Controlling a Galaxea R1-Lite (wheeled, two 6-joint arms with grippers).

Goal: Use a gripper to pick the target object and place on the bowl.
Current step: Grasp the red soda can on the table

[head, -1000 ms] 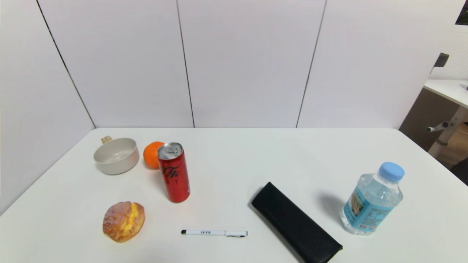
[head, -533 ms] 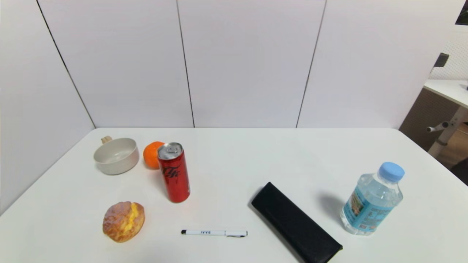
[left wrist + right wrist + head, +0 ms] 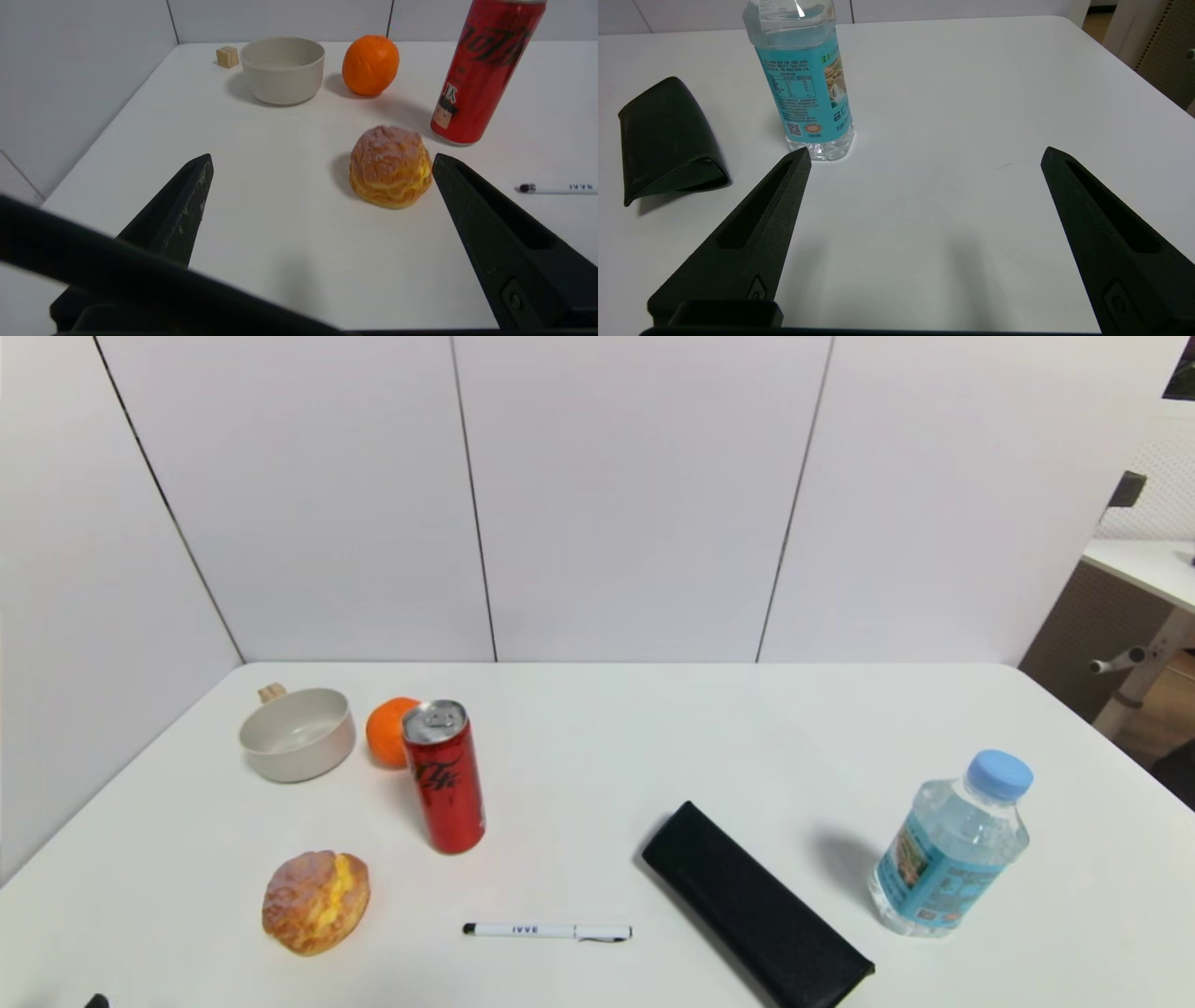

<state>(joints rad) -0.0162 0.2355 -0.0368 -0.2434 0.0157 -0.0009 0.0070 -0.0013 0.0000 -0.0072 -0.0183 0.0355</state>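
A white table [image 3: 597, 747] carries everything, and the red soda can [image 3: 444, 777] serves as the landmark, standing upright on it. Just behind the can and slightly left sits an orange [image 3: 388, 732], with a clear gap between them. Left of the orange rests the beige bowl [image 3: 297, 735], a separate small wooden block behind it. In front of the can and to its left lies a golden bread roll [image 3: 316, 902]. In front and slightly right lies a white pen [image 3: 547, 931]. Farther right lies a black case [image 3: 754, 906], then an upright water bottle [image 3: 953, 847].

Bright, even light; soft shadows on the white table [image 3: 597, 756], no glare.
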